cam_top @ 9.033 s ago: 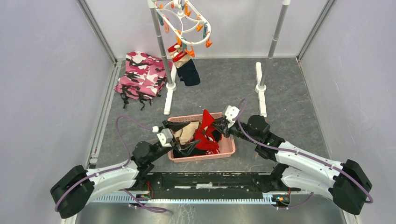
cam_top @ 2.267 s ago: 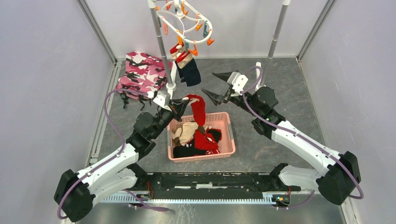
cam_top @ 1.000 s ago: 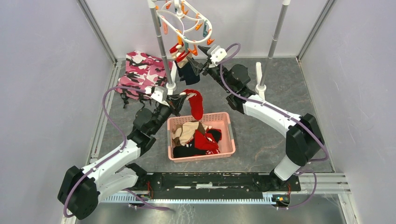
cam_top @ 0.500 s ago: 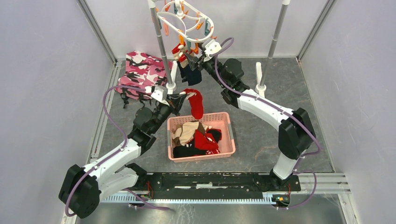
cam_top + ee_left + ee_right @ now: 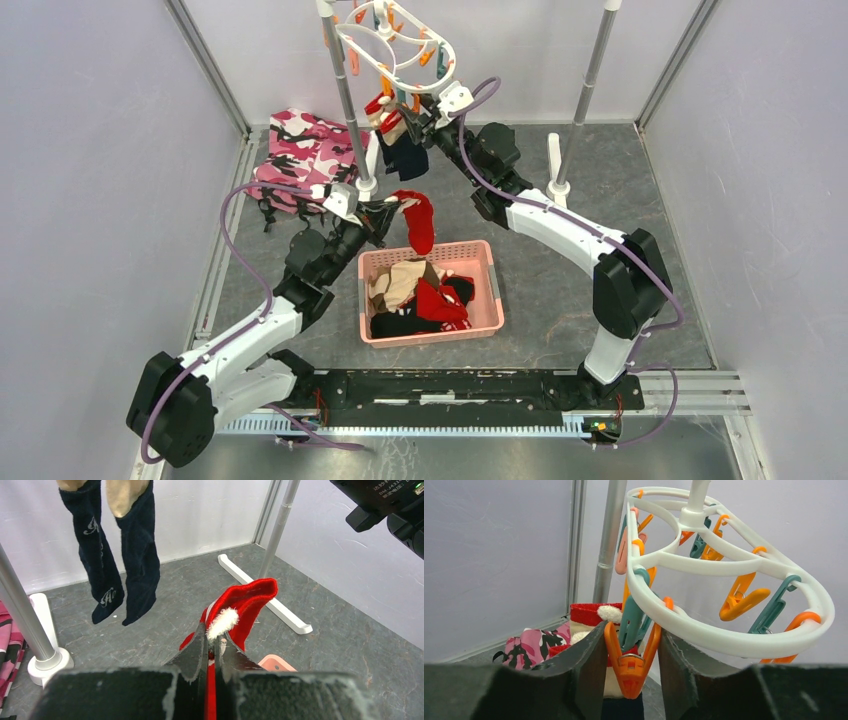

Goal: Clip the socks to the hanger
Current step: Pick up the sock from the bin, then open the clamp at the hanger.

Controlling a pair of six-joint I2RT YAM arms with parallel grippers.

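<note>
Grey tabletop (image 5: 600,200), and from overhead the right gripper (image 5: 425,108) is lost among the hanger (image 5: 440,55) clips above the far edge. Its wrist view settles it: fingers squeezing an orange clip (image 5: 630,672). Left gripper (image 5: 385,212) pinches a red sock (image 5: 420,225) above the pink basket's (image 5: 488,320) far rim, and navy socks (image 5: 137,555) hang beyond.
</note>
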